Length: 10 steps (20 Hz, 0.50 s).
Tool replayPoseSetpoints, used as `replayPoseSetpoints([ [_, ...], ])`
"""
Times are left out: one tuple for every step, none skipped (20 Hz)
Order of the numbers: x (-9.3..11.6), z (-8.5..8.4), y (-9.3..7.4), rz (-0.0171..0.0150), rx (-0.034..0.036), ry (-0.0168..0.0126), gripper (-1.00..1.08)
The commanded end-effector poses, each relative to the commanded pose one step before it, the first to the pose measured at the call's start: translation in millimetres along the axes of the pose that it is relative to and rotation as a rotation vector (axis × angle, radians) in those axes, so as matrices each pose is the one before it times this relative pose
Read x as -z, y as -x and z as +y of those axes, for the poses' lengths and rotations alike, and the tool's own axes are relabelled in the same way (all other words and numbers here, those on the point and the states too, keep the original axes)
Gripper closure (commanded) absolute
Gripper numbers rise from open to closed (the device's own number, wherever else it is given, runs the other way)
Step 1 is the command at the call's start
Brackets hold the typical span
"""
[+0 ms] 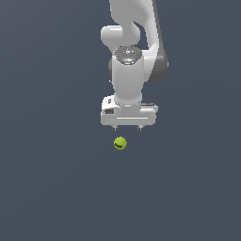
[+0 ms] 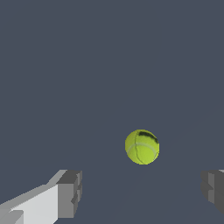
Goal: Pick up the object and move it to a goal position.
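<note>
A small yellow-green ball (image 1: 120,143) with a short dark mark lies on the dark grey floor in the exterior view, just in front of the white gripper (image 1: 127,128). The two short fingertips (image 1: 115,127) stand wide apart, so the gripper is open and empty. In the wrist view the ball (image 2: 142,147) shows faint seam lines and sits beyond the gap between the two grey finger pads (image 2: 70,193), apart from both. The gripper (image 2: 141,192) does not touch the ball.
The white Panda arm (image 1: 134,42) rises behind the gripper in the exterior view. The flat dark grey floor (image 1: 52,188) stretches all around the ball. No goal marker shows.
</note>
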<state>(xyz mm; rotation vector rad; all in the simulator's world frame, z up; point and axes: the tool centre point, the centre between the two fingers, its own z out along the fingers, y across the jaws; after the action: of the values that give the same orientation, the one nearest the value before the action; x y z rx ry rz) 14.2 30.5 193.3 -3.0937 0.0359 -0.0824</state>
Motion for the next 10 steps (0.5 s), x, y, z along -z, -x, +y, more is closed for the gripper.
replayPoseSetpoints([
  [0.00, 0.01, 0.00, 0.00000, 0.00000, 0.00000, -0.92],
  [0.09, 0.39, -0.10, 0.00037, -0.00057, 0.00013, -0.92],
  [0.28, 1.26, -0.31, 0.00112, -0.00184, 0.00037, -0.92],
  [0.46, 2.05, -0.51, 0.00184, -0.00302, 0.00060, -0.92],
  [0.65, 2.85, -0.70, 0.00256, -0.00424, 0.00083, -0.92],
  [0.83, 3.61, -0.90, 0.00326, -0.00545, 0.00105, -0.92],
  [1.06, 4.38, -1.09, 0.00400, -0.00680, 0.00128, -0.92],
  [1.16, 4.56, -1.15, 0.00422, -0.00738, 0.00132, -0.92],
  [1.03, 3.74, -0.96, 0.00352, -0.00639, 0.00106, -0.92],
  [0.84, 2.83, -0.76, 0.00273, -0.00522, 0.00077, -0.92],
])
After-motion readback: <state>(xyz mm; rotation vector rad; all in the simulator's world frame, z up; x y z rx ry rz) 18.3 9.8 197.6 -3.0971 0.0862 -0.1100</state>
